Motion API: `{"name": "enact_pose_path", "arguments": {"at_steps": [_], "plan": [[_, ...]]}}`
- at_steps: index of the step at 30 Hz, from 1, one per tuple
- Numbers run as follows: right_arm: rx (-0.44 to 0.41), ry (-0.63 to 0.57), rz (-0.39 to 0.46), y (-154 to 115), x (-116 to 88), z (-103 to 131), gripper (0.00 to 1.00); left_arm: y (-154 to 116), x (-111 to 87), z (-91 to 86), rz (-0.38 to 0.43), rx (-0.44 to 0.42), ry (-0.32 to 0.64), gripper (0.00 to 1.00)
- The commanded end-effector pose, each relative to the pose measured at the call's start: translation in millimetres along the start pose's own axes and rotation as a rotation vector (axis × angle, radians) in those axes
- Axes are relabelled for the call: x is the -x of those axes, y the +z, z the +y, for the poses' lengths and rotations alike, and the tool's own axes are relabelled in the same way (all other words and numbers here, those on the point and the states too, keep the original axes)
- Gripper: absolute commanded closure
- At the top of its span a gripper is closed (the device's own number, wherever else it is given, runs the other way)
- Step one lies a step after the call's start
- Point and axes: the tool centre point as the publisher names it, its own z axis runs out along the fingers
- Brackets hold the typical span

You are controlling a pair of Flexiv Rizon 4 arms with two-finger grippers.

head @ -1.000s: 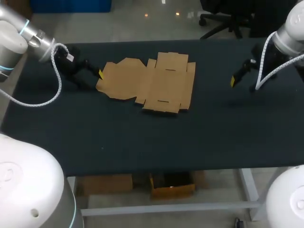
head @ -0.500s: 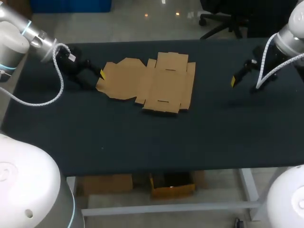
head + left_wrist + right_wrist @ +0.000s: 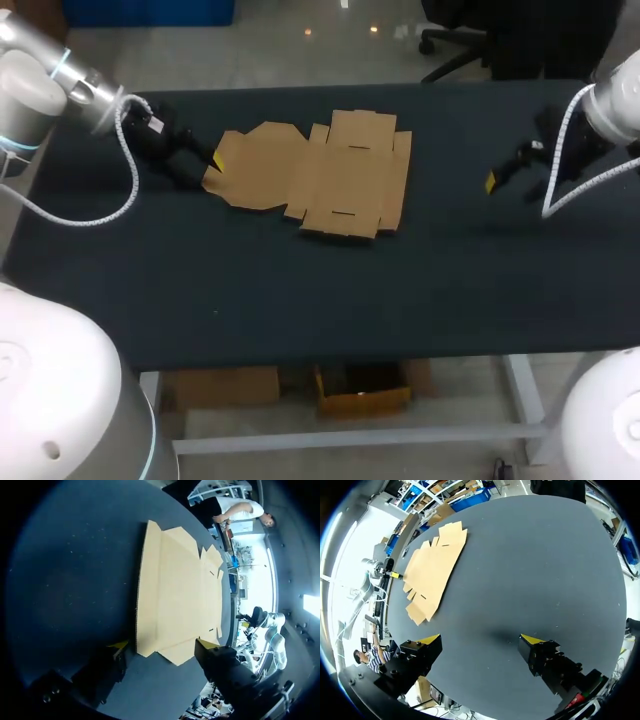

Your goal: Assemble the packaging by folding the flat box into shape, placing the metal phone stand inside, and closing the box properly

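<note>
The flat box [image 3: 320, 180] is lying unfolded on the dark table [image 3: 300, 290], flaps spread out, sitting toward 12 o'clock from the tabletop's middle. Over at the box's 9 o'clock edge, the left gripper [image 3: 212, 160] is pointing straight at the cardboard. From the left wrist view, the left gripper [image 3: 163, 643] is showing its fingers wide apart, with the near edge of the flat box [image 3: 180, 595] lying between the yellow tips. Whether either tip is touching the card, I cannot tell. Out at 3 o'clock, well apart from the box, the right gripper [image 3: 492, 181] is hanging over bare table. The right wrist view has that gripper [image 3: 481, 639] with fingers spread and only tabletop between them, and the flat box [image 3: 432, 565] is lying far ahead at about 11 o'clock.
</note>
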Motion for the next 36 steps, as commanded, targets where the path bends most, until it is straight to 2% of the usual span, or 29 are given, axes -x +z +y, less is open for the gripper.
{"name": "enact_pose_path", "arguments": {"at_steps": [1,3,14,22,25,32,36], "plan": [[0.074,-0.007,-0.002,-1.8,-0.4,-7.7,0.00,1.7,3.3,-5.2,0.014,0.011,0.004,0.25],[0.072,-0.009,0.000,-1.4,0.3,-7.7,0.00,3.4,2.7,-4.9,0.020,0.012,0.012,0.29],[0.073,-0.010,0.013,-2.1,3.3,-10.2,0.00,14.5,2.7,-6.8,0.038,0.026,0.019,0.31],[0.072,-0.010,0.011,-3.2,4.2,-10.6,0.00,17.9,9.9,-7.0,0.076,0.030,-0.002,0.42],[0.071,-0.010,0.012,-2.4,4.0,-10.6,0.00,17.5,12.9,-7.3,0.097,0.029,-0.008,0.50],[0.067,-0.011,0.012,-1.4,3.5,-10.4,0.00,19.4,16.7,-7.9,0.127,0.037,-0.014,0.53],[0.065,-0.012,0.010,-1.2,2.8,-9.9,0.00,21.6,15.9,-8.2,0.132,0.041,-0.012,0.60]]}}
